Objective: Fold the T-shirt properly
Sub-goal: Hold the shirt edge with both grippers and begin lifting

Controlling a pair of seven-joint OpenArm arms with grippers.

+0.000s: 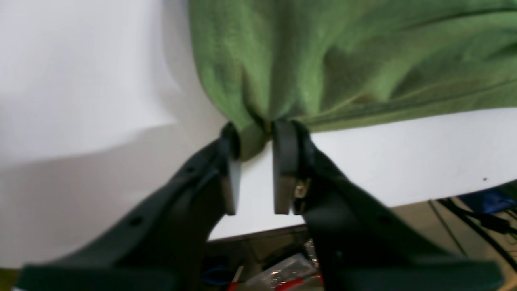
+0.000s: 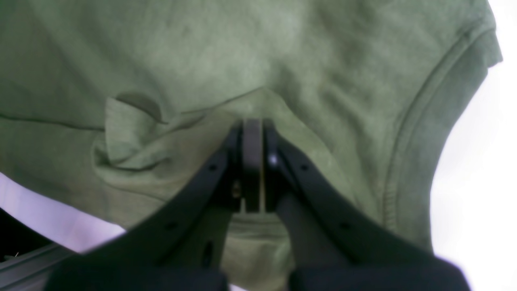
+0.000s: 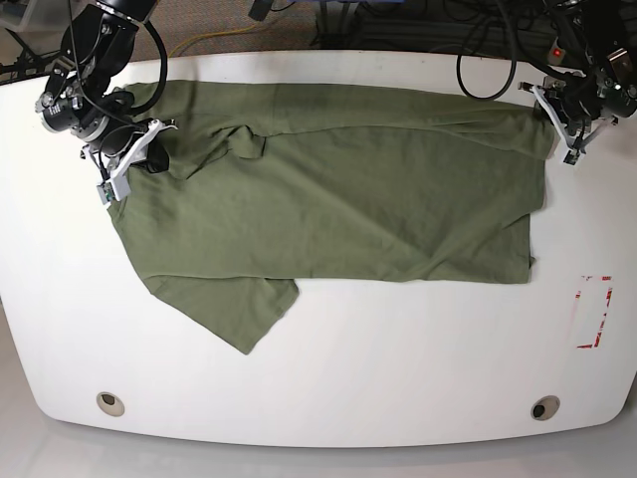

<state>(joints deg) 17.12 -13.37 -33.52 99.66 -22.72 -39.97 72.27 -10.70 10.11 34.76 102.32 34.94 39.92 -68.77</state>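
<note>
We see the wrinkly olive-green cotton T-shirt (image 3: 328, 199) spread on the white table (image 3: 398, 358) | our left hand (image 1: 255, 135) pinches its corner edge | our right hand (image 2: 253, 133), pressed together, grips cloth at the opposite end

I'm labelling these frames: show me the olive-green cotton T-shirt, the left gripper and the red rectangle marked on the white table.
Olive-green cotton T-shirt (image 3: 348, 199), base view, mid body.
Left gripper (image 1: 254, 139), left wrist view, between fingertips.
Red rectangle marked on the white table (image 3: 595, 344), base view, bottom edge.
</note>
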